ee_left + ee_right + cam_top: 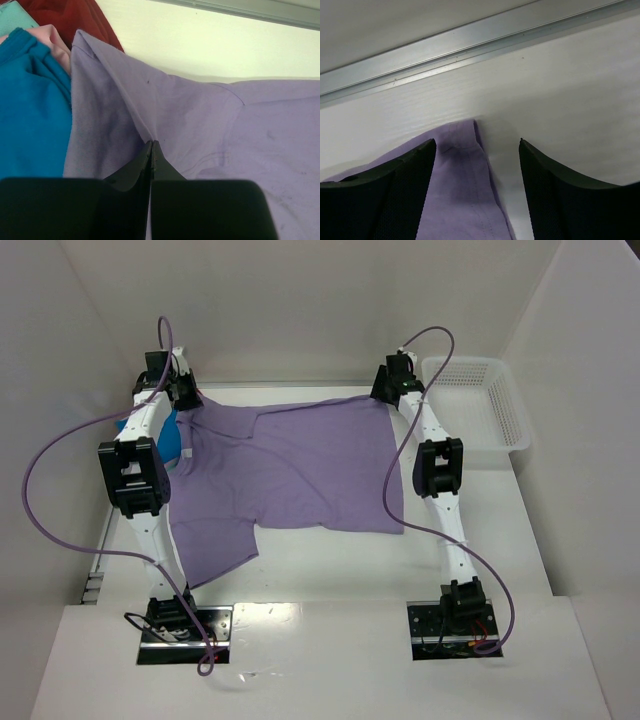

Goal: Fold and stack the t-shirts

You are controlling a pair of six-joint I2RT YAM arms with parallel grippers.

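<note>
Lavender t-shirt (300, 465) lies spread on the white table (340, 560). Left gripper (151, 144) is clamped tight on a raised fold of it beside the blue t-shirt (30, 115); right gripper (476, 141) gapes wide around its far corner, gripping nothing.

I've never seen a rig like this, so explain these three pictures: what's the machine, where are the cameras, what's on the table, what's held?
It's a robot: a left arm and a right arm bolted to a white table. The wide picture looks down from above; the other two come from wrist cameras. A purple t-shirt lies spread out beside a piled blue shirt, pink shirt and red shirt. A white basket sits far right. The left gripper is shut, pinching the purple t-shirt. The right gripper is open around one corner, gripping nothing.
</note>
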